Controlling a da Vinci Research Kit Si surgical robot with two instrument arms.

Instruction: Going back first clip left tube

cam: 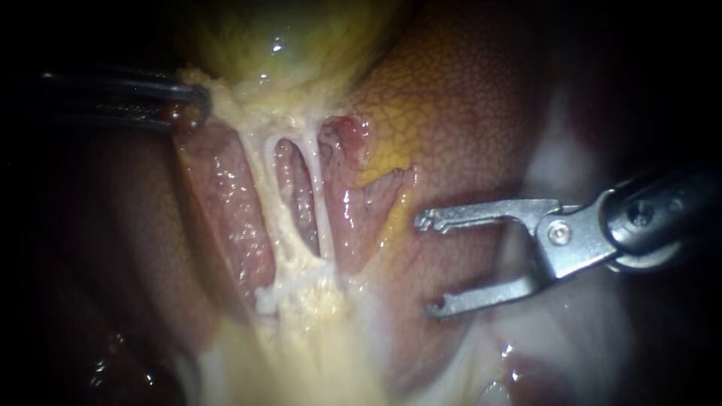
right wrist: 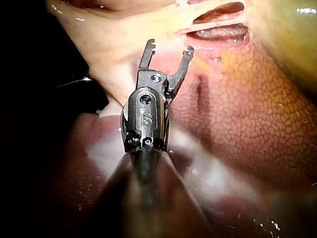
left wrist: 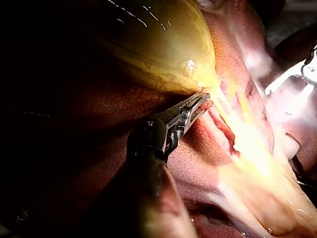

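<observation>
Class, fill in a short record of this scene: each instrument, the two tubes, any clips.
left instrument: pincer shut on tissue below the gallbladder
right instrument: pincer open, empty, apart from the tubes
left tube: one white clip across its lower end
right tube: bare, no clip seen
background: liver

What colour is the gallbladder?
The gallbladder is glossy yellow-green; the left wrist view shows it best.
</observation>
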